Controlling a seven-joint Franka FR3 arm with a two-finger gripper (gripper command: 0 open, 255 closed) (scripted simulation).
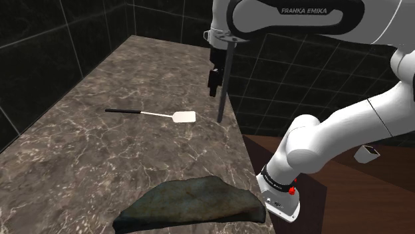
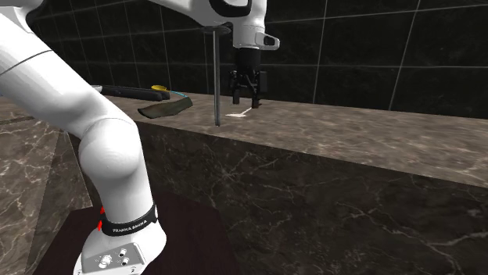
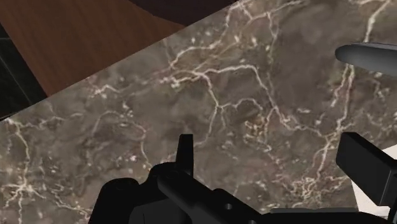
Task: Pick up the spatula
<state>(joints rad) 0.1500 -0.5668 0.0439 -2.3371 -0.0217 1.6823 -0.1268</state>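
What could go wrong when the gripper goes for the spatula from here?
1. The spatula lies flat and thin on the counter; the open gripper may strike the surface or slip off.
2. The thin dark rod beside the gripper could knock the spatula aside.

A dark marble counter [image 1: 80, 153] veined in white is backed by a wall of black tiles [image 1: 40, 40]. A greenish folded thing [image 1: 193, 203], possibly a cloth, is laid at the counter's near end. Beside the counter a brown floor [image 1: 372, 199] is seen, with a small white plant pot near the shoulder view's right edge
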